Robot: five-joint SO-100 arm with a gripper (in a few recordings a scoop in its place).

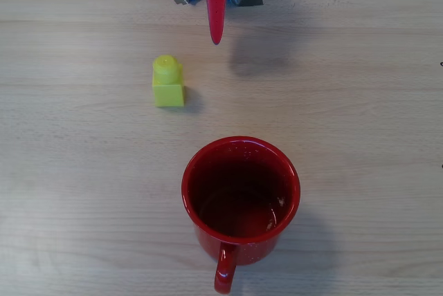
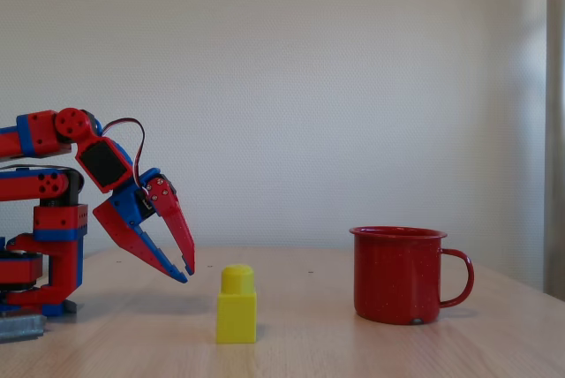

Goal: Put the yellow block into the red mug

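Gripper [image 2: 185,265] hangs just above the table [image 2: 353,347], fingers slightly apart and empty, angled down toward the yellow block [image 2: 237,305], which stands upright nearby; farther right, well apart, the red mug [image 2: 399,274] waits, mouth up to receive it.

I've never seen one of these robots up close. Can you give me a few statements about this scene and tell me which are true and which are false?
1. The yellow block already lies inside the red mug. False: it stands on the table, apart from the mug.
2. The mug stands upright. True.
3. The gripper holds the block. False: it hangs above the table, holding nothing.
4. The block's stud points up. True.
5. In the fixed view the mug's handle points left. False: it points right.
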